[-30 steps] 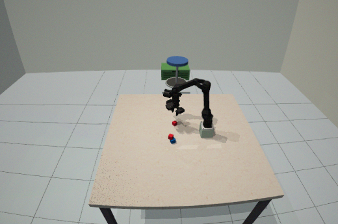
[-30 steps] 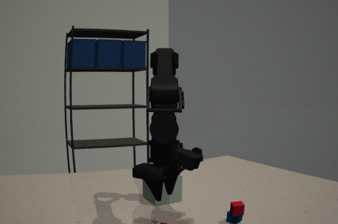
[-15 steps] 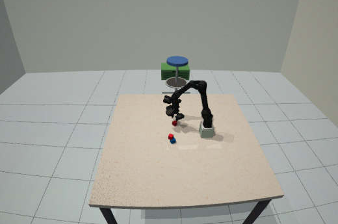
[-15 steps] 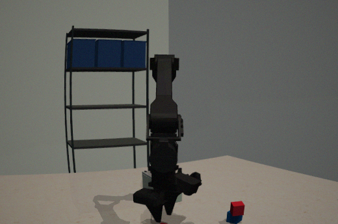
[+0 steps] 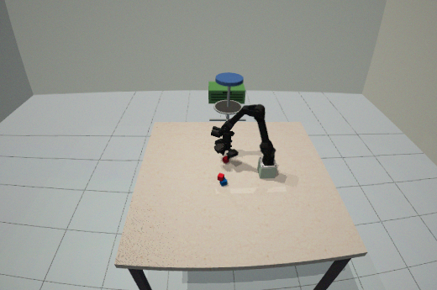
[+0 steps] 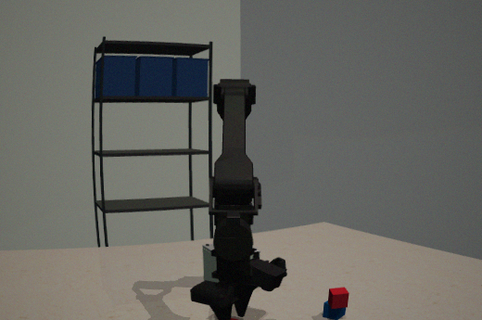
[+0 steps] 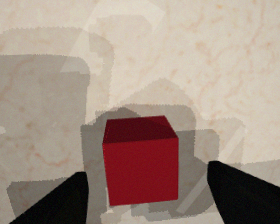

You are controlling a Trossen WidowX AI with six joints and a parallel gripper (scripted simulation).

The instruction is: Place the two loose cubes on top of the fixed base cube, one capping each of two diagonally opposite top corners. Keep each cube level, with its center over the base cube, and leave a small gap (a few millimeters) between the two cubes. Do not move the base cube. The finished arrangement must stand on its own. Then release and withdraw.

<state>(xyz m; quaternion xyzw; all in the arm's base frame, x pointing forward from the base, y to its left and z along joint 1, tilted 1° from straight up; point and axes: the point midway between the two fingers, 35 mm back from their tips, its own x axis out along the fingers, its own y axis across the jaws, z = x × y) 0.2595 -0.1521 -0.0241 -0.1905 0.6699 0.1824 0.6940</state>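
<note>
The blue base cube (image 5: 223, 182) (image 6: 333, 312) stands on the table. One red cube (image 5: 220, 176) (image 6: 338, 298) sits on top of it, offset toward one corner and looking level. The other red cube (image 5: 225, 159) (image 7: 143, 172) lies on the table behind them in the top view; only a red sliver of it shows at the bottom edge of the exterior view. My gripper (image 5: 226, 154) (image 6: 233, 313) (image 7: 148, 175) is open and points down over this cube. In the wrist view the cube appears between the two fingertips, with a gap on each side.
The table (image 5: 235, 231) (image 6: 408, 278) carries the arm's pale base block (image 5: 267, 171) at the right of the cubes in the top view. A blue stool (image 5: 229, 79) and a green cabinet (image 5: 213, 93) stand beyond the table. A shelf rack (image 6: 153, 153) stands behind in the exterior view.
</note>
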